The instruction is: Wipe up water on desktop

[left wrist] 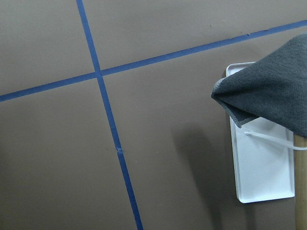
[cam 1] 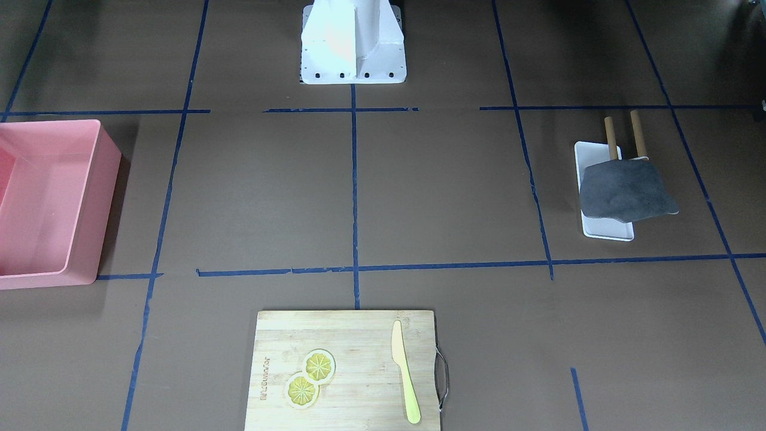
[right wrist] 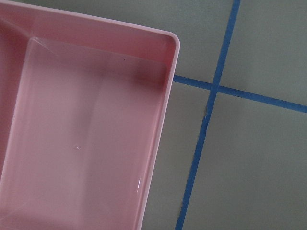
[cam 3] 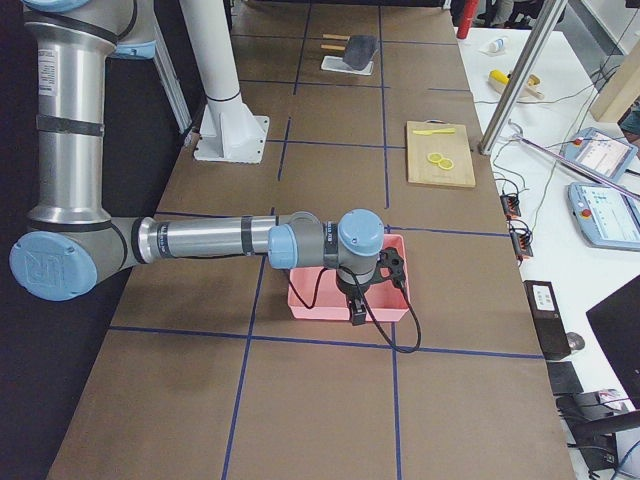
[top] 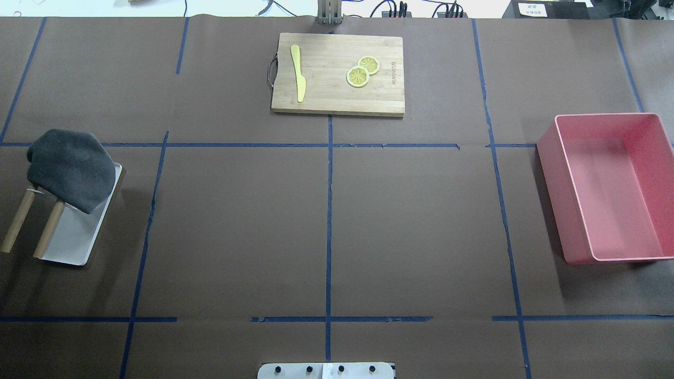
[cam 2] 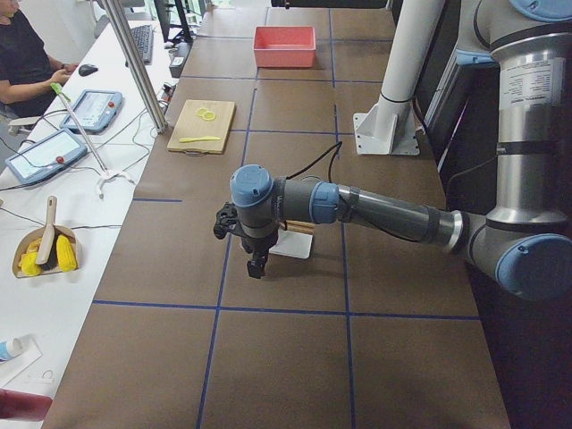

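Note:
The dark-brown desktop (top: pixel 237 226) is marked by blue tape lines; no wet patch stands out on it. A dark grey cloth (top: pixel 71 168) hangs over two wooden rods (top: pixel 50 229) above a white tray (top: pixel 73 242) at the far left; it also shows in the left wrist view (left wrist: pixel 273 96). My left gripper (cam 2: pixel 257 268) hangs above the desktop beside that tray; I cannot tell whether it is open. My right gripper (cam 3: pixel 356 310) hovers over a corner of the pink bin (cam 3: pixel 310 300); I cannot tell its state either.
The pink bin (top: pixel 553 210) stands at the right and looks empty in the right wrist view (right wrist: pixel 163 134). A bamboo cutting board (top: pixel 326 100) with a yellow knife (top: pixel 299 73) and lemon slices (top: pixel 358 77) lies at the far middle. The robot base (cam 1: pixel 353 48) is at my edge.

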Controlling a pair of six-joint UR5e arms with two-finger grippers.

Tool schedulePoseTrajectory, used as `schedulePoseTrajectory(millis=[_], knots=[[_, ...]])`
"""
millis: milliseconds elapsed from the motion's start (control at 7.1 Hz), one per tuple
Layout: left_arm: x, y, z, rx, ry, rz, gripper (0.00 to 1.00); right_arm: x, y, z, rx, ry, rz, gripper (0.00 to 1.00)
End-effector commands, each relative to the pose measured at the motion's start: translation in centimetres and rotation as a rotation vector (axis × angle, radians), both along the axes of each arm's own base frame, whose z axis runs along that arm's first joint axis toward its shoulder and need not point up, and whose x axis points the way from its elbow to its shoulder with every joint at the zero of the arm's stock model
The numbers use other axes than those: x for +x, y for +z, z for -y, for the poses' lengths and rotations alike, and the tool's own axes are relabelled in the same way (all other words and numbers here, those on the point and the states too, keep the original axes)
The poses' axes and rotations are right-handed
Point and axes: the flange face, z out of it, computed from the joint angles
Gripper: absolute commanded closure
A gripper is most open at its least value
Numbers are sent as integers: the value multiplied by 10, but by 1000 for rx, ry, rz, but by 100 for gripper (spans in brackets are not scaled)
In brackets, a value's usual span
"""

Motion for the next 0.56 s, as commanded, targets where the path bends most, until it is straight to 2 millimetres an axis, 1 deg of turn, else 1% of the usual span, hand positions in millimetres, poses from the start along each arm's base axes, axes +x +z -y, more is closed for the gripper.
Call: schedulePoseTrajectory(millis=[0,141,282,423], knots=[[0,-2,-1,9,-3,-7,0,0,-4,7,15,-1,-4,0],[0,-1,-3,-32,-37,-8,0,0,-1,3,5,1,-3,0],[3,-7,3,-84,-96,-9,0,0,0,1,1,1,0,0],[28,-25,19,-81,-109,-18,0,0,3,-1,-4,0,1,0]])
